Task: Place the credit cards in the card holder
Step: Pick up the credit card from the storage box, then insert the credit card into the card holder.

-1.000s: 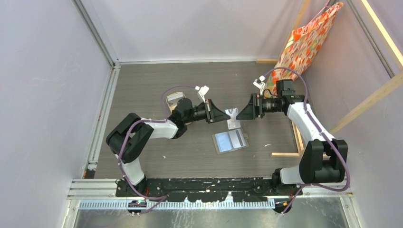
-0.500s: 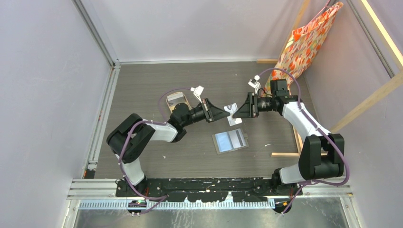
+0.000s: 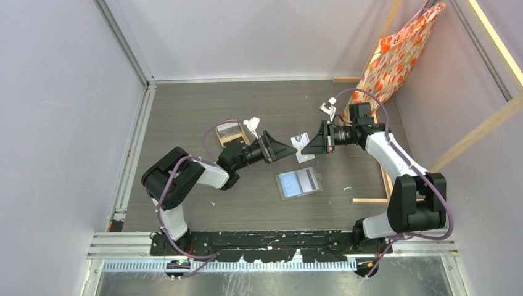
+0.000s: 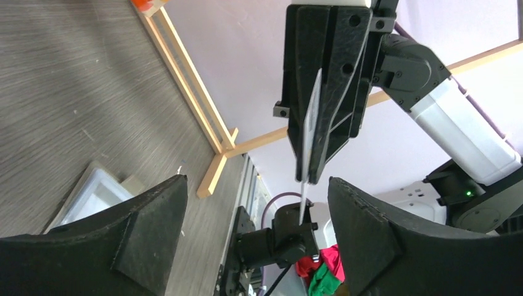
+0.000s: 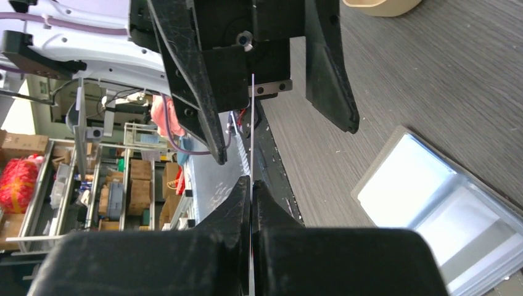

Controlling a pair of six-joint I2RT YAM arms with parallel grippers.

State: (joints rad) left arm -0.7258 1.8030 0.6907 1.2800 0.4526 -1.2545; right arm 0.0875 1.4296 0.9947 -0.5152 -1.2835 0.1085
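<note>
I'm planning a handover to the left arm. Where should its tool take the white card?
By the free end jutting past the right tool, approached head-on from the left. The card meets the open left tool edge-on, in line with its gap, so the fingers would likely close on its flat faces.

Bright, even overhead light — faint shadows; glare whitens the card holder (image 3: 299, 183) sleeves.

Lilac walls (image 3: 259, 37) surround a grey wood-grain tabletop (image 3: 185, 111), with a wooden frame (image 3: 481, 129) and orange bag (image 3: 395, 58) at right.
</note>
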